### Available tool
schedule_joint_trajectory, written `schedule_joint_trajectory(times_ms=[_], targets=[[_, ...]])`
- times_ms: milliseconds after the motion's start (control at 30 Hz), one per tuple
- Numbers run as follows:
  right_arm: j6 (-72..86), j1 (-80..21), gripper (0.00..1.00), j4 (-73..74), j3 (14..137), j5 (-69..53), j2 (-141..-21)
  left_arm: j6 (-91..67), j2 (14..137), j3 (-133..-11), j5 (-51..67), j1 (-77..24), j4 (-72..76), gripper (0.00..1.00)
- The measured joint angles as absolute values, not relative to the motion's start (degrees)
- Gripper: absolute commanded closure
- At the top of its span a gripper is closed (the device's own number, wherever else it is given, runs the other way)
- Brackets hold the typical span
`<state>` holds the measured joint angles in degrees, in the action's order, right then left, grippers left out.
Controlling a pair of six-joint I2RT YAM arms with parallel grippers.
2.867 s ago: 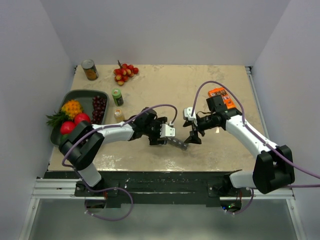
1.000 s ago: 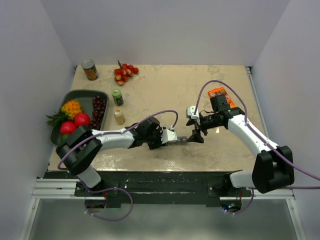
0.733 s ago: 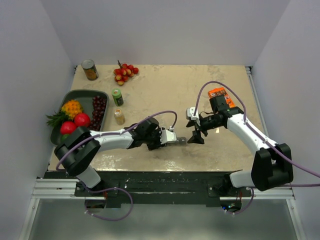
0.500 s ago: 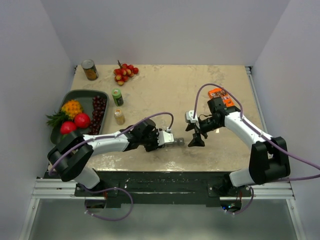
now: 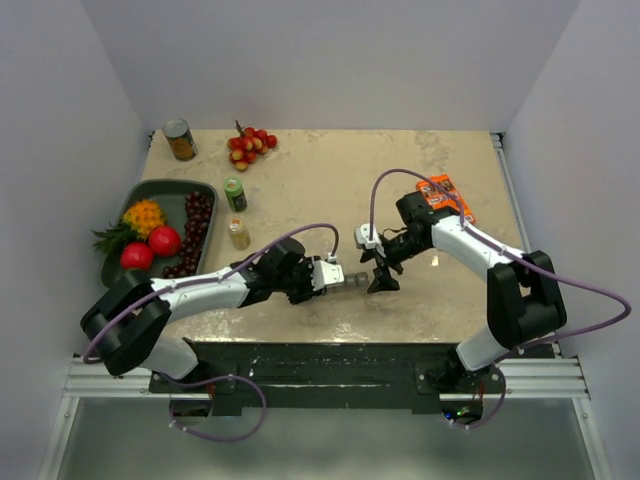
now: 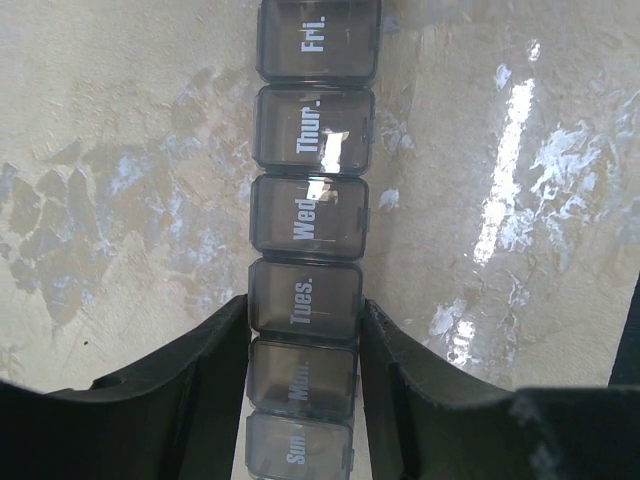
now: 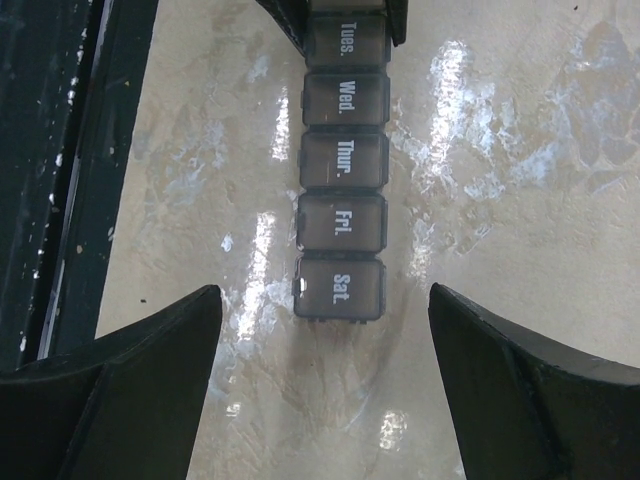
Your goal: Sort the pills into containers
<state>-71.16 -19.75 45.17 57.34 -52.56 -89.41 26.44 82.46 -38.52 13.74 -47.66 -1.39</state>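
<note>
Left gripper (image 5: 335, 280) is clamping the container strip (image 5: 352, 281) across its narrow width, jaws drawn in tight against both long sides; from the left wrist camera the fingers (image 6: 190, 380) are pinching right about at the Tues. and Mon. boxes, with Sun. tucked back between them and Wed., Thur. and Fri. sticking out ahead; right gripper (image 5: 380, 275) is facing it from the other end and hanging wide open, holding nothing; from its own camera the Sat. end of the strip is sitting just between the fingertips (image 7: 180, 335) with a big gap on each side, not touching either one; all the lids I can see are looking shut; the strip is lying near the front edge of the desk (image 5: 330, 180), pointing roughly left to right between the two arms; can't tell whether it's resting flat on the desk or being held just above it; pills (image 5: 238, 238) are sitting as a yellowish mass inside a small clear bottle (image 5: 238, 228), standing well apart from the strip over on the left, just beside the dark fruit tray (image 5: 160, 184) and near a green-capped bottle (image 5: 234, 193); orange packet (image 5: 445, 195) is lying behind the right arm; a can (image 5: 179, 139) and a bunch of red-yellow berries (image 5: 250, 145) are sitting at the far left of the desk.
</note>
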Motion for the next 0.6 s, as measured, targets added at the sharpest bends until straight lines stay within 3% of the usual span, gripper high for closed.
schedule_joint_trajectory(times_ms=[600], targets=[[-65.0, -22.9, 0.27, 37.9, 55.7, -47.2, -88.6, 24.4, 79.2, -37.1, 14.8, -47.7, -1.0, 0.96]])
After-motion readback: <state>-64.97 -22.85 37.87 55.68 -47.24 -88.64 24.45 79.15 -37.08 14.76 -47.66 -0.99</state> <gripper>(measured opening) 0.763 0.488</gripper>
